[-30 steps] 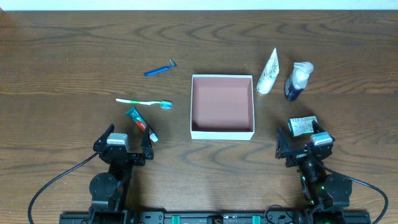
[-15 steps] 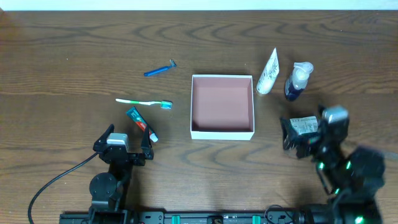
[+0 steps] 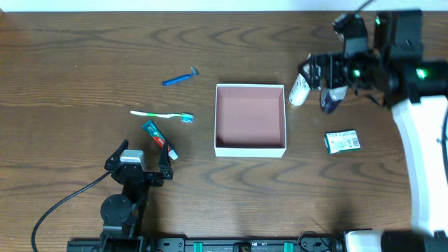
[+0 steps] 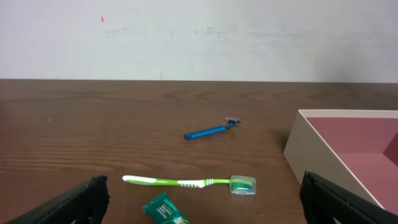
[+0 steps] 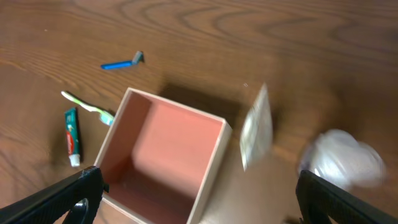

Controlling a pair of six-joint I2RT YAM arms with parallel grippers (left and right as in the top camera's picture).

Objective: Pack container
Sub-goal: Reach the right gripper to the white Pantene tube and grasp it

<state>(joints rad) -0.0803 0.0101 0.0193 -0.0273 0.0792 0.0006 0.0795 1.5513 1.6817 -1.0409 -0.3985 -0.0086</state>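
Note:
The container (image 3: 250, 149) is a shallow square box with white walls and a reddish-brown inside, standing mid-table and empty. It also shows in the left wrist view (image 4: 303, 140) and the right wrist view (image 5: 210, 171). My right gripper (image 3: 315, 70) is open and empty, raised over the white tube (image 3: 299, 89) and the spray bottle (image 3: 332, 96); both are blurred in its wrist view, the tube (image 5: 256, 127) and the bottle (image 5: 342, 158). My left gripper (image 3: 142, 157) is open and empty near the front edge, just in front of a green toothpaste tube (image 3: 159, 138).
A green toothbrush (image 3: 162, 114) and a blue razor (image 3: 180, 78) lie left of the container. A small green-and-white packet (image 3: 342, 141) lies to its right. In the left wrist view the toothbrush (image 4: 186, 182), the toothpaste (image 4: 165, 210) and the razor (image 4: 211, 130) lie ahead.
My right arm has lifted from the front right and swung to the back right, above the tube and bottle. The packet it stood over is now uncovered. The left arm has not moved.

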